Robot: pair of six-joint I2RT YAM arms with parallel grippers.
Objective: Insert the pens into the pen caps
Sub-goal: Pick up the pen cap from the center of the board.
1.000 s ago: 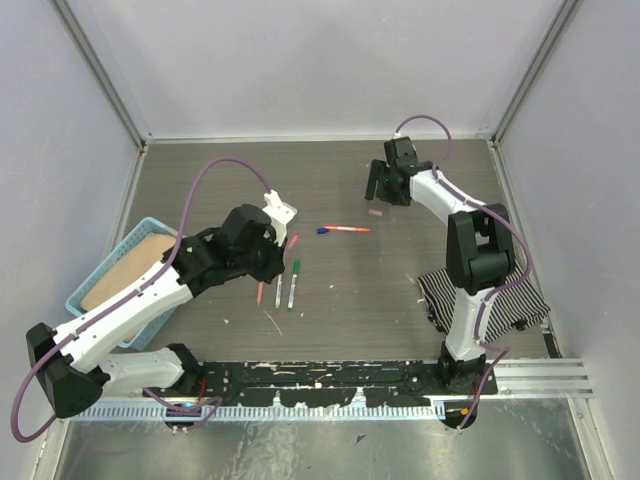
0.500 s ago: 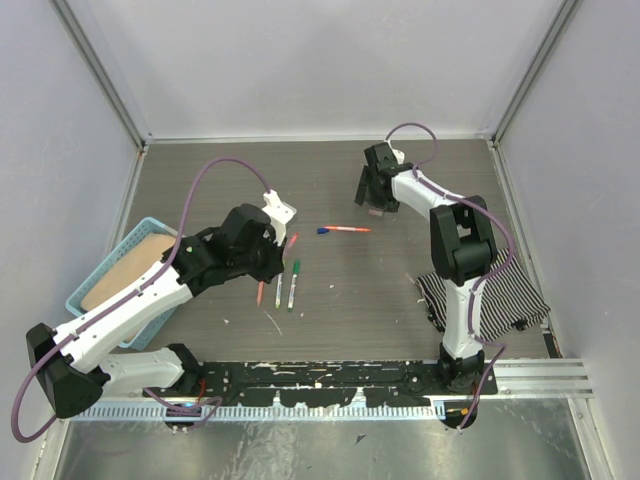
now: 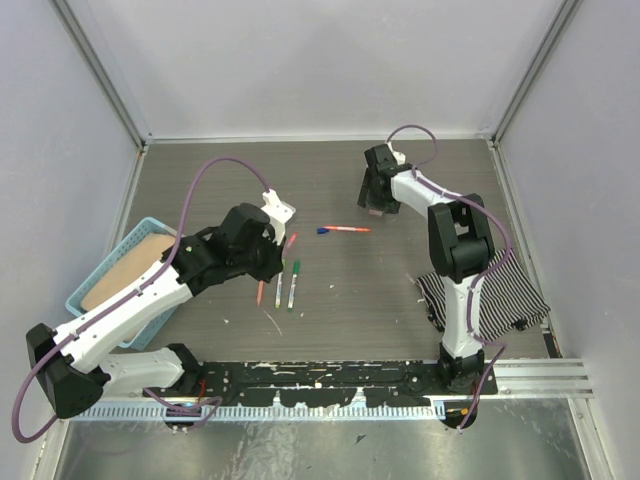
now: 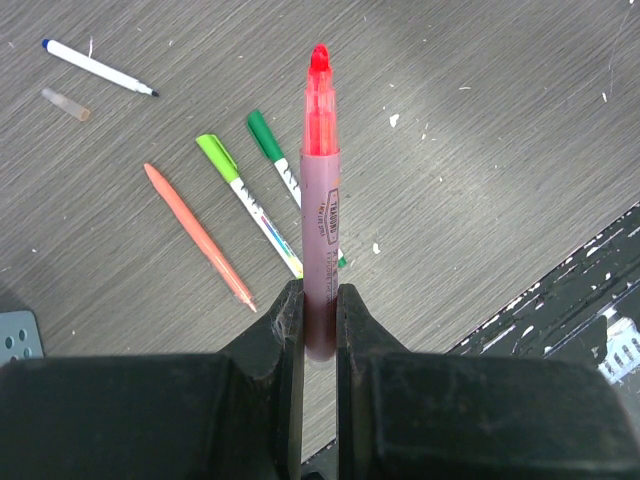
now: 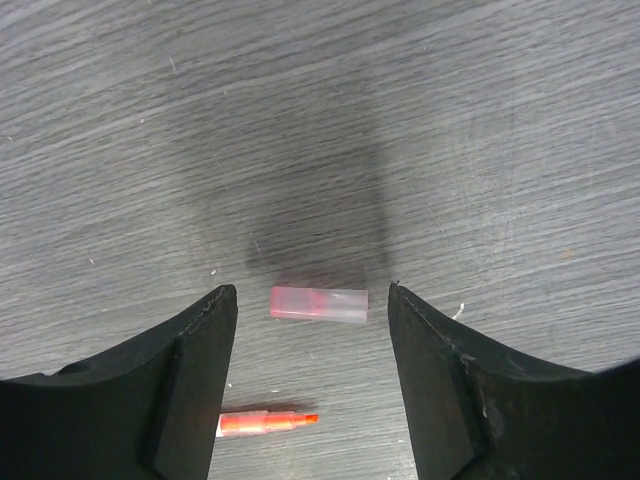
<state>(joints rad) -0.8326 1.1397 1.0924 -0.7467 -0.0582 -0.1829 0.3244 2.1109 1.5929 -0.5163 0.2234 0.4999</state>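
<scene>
Grey wood-grain tabletop (image 3: 340,180) fills the overhead view, white walls round it. Left arm (image 3: 140,300) runs from lower left up toward centre. Right arm (image 3: 462,250) stands at right and bends back to upper centre. Blue basket (image 3: 76,296) sits at the left edge, partly under the left arm. Striped cloth (image 3: 505,300) lies at lower right by the right arm's base.

Left tool (image 4: 318,300) is clamped on a red marker (image 4: 320,180). The barrel is pinched between both fingers, with the bare red tip pointing up the frame, off the tabletop.

Right tool (image 3: 374,198) is at upper centre, pointing down at the tabletop. Its jaws are apart with a clear cap (image 5: 319,304) between them. The cap lies flat, crosswise to the fingers, touching neither. It has a pinkish tint at its left end.

Three pens lie loose below the held marker, near each other and roughly parallel:
- orange pen (image 4: 198,235), on the left
- white pen with light green cap (image 4: 245,200), in the middle
- white pen with dark green cap (image 4: 285,180), on the right, partly behind the marker

One more pen (image 3: 345,229) lies alone mid-tabletop, blue at its left end, just below and left of the right tool. The right wrist view shows its reddish tip at the bottom edge, near the clear cap but apart from it.
</scene>
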